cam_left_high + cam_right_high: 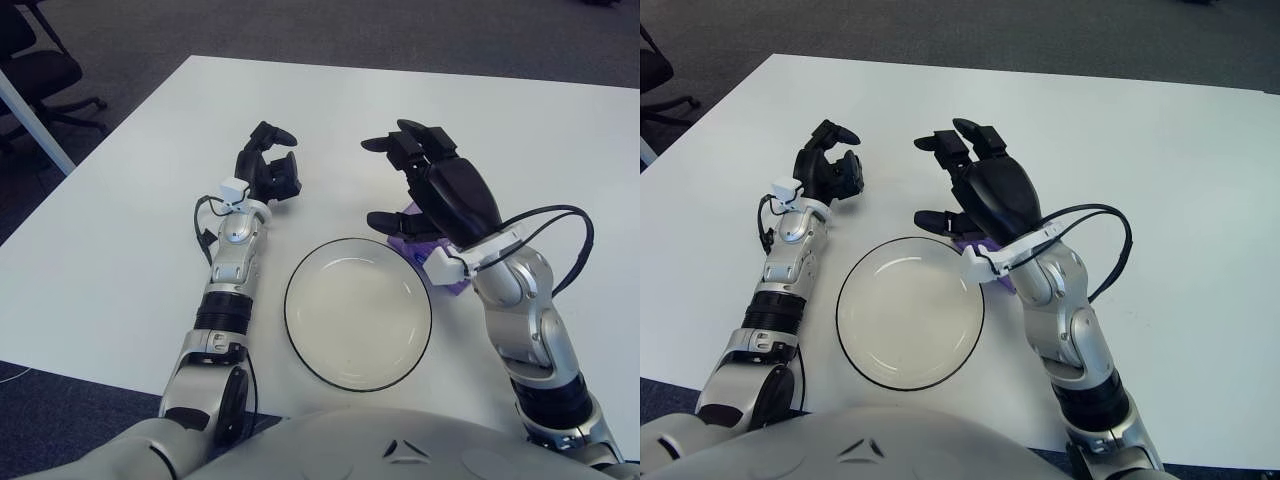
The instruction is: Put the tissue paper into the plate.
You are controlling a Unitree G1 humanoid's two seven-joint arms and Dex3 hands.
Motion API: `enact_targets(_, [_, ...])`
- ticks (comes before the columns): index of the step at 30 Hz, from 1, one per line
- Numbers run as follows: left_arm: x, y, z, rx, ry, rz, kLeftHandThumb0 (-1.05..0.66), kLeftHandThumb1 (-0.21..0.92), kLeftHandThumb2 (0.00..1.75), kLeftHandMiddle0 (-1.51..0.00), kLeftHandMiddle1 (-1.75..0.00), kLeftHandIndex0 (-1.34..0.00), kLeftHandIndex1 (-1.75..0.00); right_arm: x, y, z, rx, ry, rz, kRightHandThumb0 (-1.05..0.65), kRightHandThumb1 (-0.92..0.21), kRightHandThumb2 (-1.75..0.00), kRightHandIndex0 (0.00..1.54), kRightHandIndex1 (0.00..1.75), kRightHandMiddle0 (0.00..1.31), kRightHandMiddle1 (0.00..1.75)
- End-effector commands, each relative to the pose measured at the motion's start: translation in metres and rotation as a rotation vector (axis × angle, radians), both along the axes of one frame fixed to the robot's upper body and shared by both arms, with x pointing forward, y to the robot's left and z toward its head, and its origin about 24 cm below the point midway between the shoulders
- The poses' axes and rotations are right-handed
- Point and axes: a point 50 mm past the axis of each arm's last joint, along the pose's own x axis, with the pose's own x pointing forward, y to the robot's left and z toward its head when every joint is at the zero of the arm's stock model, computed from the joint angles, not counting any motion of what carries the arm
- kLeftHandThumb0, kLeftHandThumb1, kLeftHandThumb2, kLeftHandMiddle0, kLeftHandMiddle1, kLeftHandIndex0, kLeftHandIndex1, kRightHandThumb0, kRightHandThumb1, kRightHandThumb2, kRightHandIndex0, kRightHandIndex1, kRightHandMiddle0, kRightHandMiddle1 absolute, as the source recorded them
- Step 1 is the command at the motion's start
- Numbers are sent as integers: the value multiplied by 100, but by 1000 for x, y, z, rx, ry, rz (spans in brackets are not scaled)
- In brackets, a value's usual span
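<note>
the right hand (425, 185) covers the purple tissue pack (440, 275), which sits just beside the plate (358, 312); bare tabletop (130, 240) surrounds them.

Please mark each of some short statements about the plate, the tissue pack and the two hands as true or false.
1. The plate holds nothing. True.
2. The purple tissue pack lies inside the plate. False: it is on the table, at the plate's right edge.
3. The right hand is above the tissue pack with its fingers spread. True.
4. The left hand grips the plate's rim. False: it is apart from the plate, to its upper left.
</note>
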Motion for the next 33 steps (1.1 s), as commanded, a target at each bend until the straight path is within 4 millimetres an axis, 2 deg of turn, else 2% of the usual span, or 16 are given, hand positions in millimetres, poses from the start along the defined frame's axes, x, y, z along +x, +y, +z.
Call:
enact_targets(1, [-30, 13, -65, -5, 239, 47, -46, 38, 124, -129, -175, -57, -175, -23, -15, -32, -106, 236, -57, -103, -92, -91, 0, 2, 0, 41])
enact_targets(10, [-30, 14, -65, 0, 237, 47, -46, 38, 124, -129, -175, -56, -175, -30, -25, -22, -199, 323, -73, -102, -92, -96, 0, 1, 0, 35])
enact_targets(20, [-30, 16, -65, 1, 238, 50, -46, 38, 124, -130, -175, -56, -175, -28, -37, -15, -310, 360, -106, -100, -92, -102, 1, 2, 0, 27])
enact_targets(26, [-30, 17, -64, 1, 237, 52, -46, 38, 124, -129, -175, -57, -175, -24, -46, -12, -404, 358, -136, -97, -92, -101, 5, 3, 0, 33])
enact_targets(33, [-29, 18, -64, 3, 236, 53, -46, 38, 124, -129, -175, -56, -175, -22, -56, -7, -444, 343, -150, -95, -92, -105, 14, 8, 0, 48])
